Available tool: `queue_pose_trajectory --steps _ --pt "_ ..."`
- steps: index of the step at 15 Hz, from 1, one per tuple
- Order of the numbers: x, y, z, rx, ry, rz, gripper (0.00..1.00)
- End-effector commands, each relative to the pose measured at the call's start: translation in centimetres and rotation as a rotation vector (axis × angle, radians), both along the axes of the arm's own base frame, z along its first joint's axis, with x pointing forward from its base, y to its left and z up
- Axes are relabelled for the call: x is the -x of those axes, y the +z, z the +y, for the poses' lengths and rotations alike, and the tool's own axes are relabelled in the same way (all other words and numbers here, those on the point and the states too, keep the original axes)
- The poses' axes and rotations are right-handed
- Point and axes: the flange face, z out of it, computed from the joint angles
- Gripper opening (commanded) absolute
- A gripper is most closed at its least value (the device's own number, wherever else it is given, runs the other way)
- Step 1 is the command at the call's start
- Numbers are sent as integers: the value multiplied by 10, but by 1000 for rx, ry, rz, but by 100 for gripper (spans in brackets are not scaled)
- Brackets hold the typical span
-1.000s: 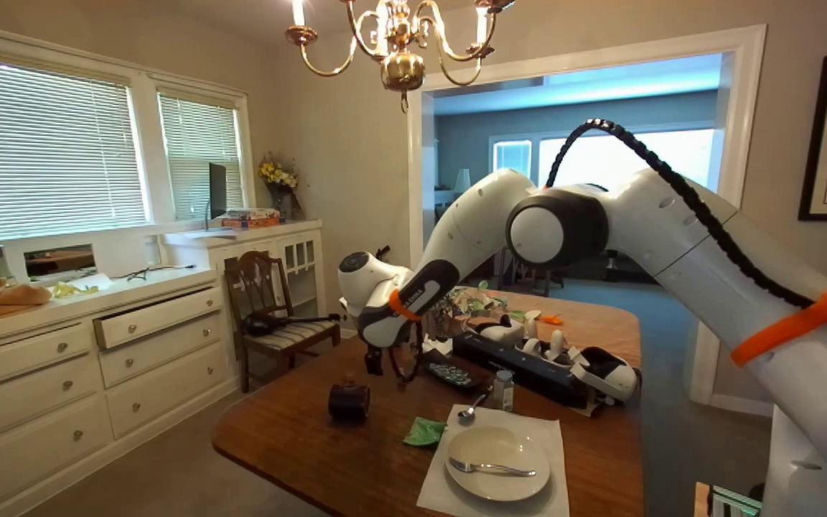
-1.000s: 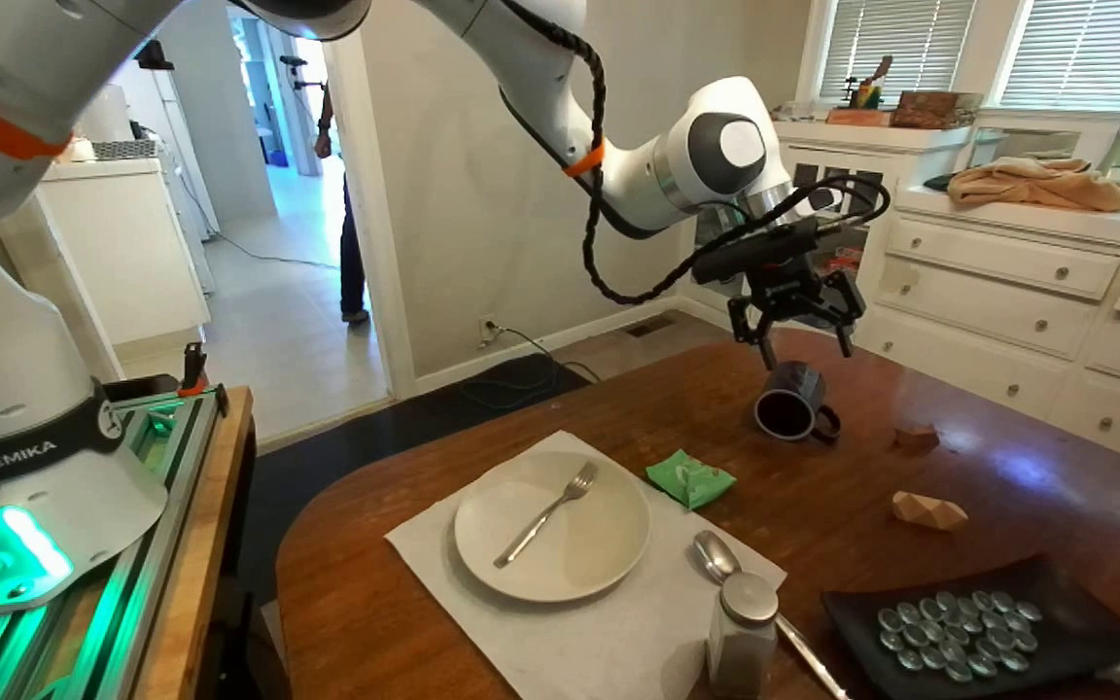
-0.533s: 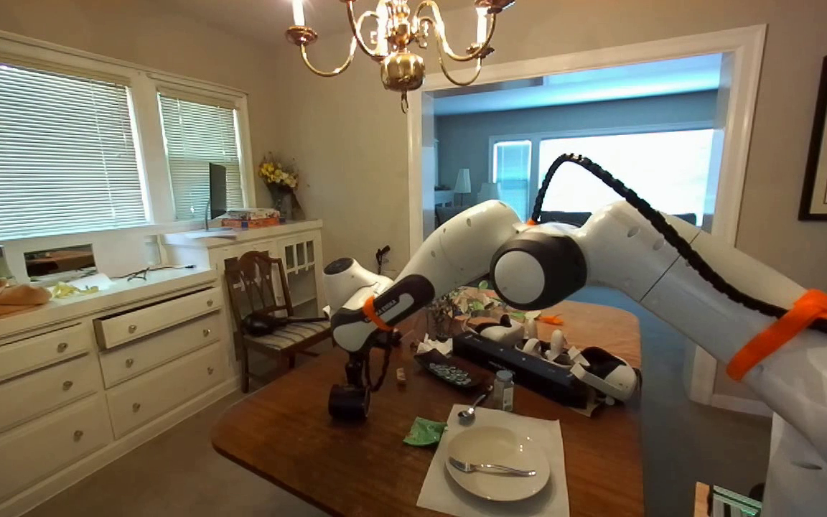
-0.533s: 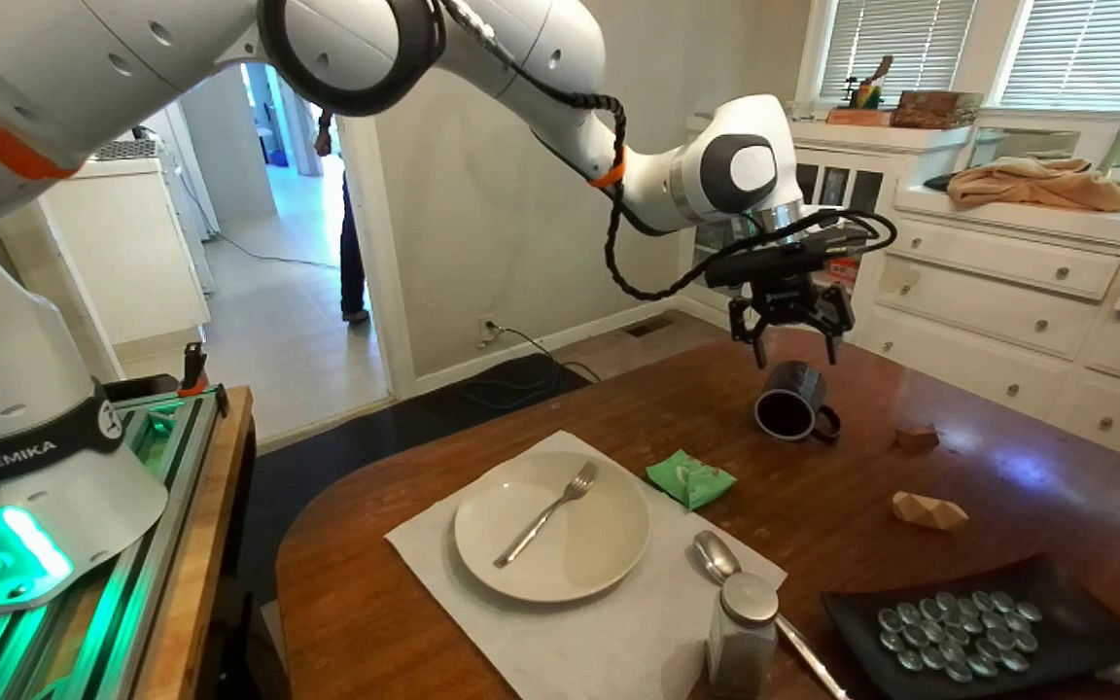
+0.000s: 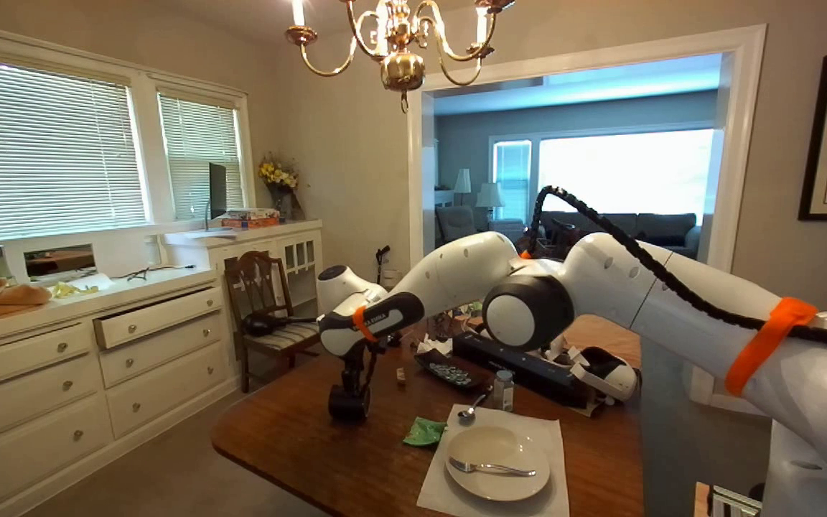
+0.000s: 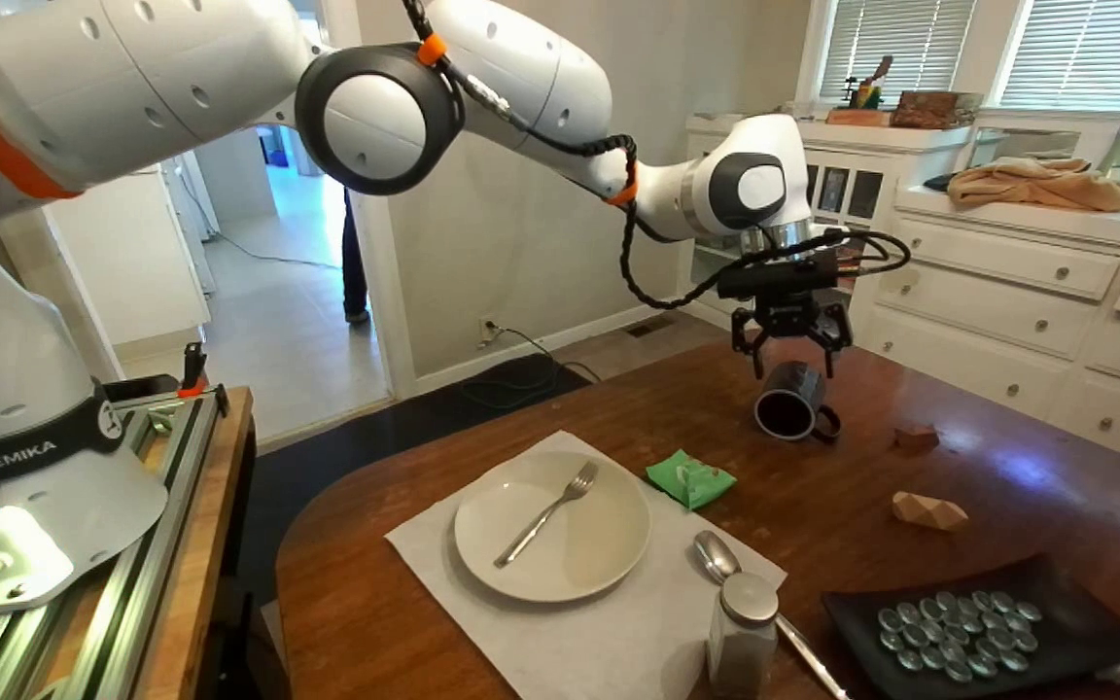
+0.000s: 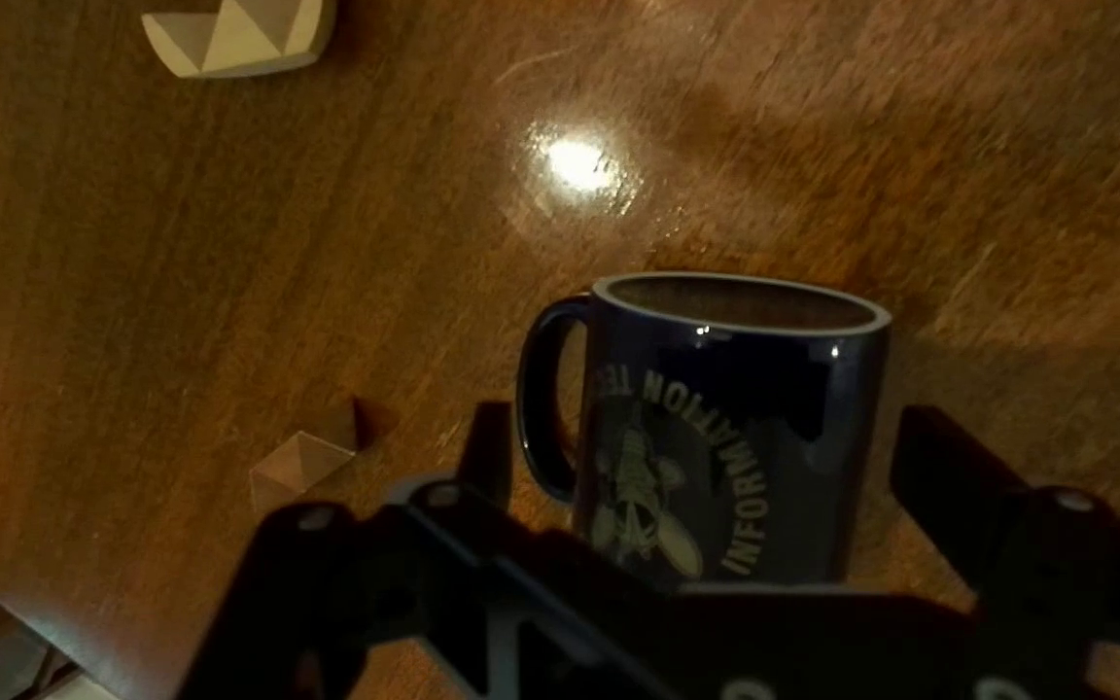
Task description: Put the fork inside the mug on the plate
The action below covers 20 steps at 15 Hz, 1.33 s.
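While the gripper [image 6: 793, 366] hangs right at the mug [image 6: 793, 397], jaws spread wide, I honestly can't tell whether its fingers touch it. Mug's tipped on its side, and in the wrist view the gripper's in the way of the mug's base. The fork [image 6: 547, 515] is in full sight, lying on the plate [image 6: 607, 546]. In an exterior view, the jar [image 6: 743, 642] blocks the middle of the spoon [image 6: 717, 557].

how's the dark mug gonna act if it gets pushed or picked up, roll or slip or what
The mug is round and lies on its side, so a push would probably start it rolling, though the handle, jutting out sideways, would likely stop a full turn. Its shiny highlights hint that it may be slippery to grip.
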Motion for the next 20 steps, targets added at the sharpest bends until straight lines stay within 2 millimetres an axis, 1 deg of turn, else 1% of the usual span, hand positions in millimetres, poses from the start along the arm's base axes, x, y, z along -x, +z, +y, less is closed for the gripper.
queue_pose_trajectory --steps 1,4,10,12,13,16,19,20 --pt "-4 -11 1 -22 8 17 100" --pt "-4 -16 2 -47 6 26 100" --pt "-1 -18 -9 -74 -11 66 100" --pt "0 -12 -14 -78 -34 68 100" --pt "0 -13 -9 -50 -23 57 100" --pt "0 -11 -15 -53 -31 57 100" --pt "0 -11 -15 -53 -31 57 100" --pt "0 -11 -20 -63 -34 53 100"
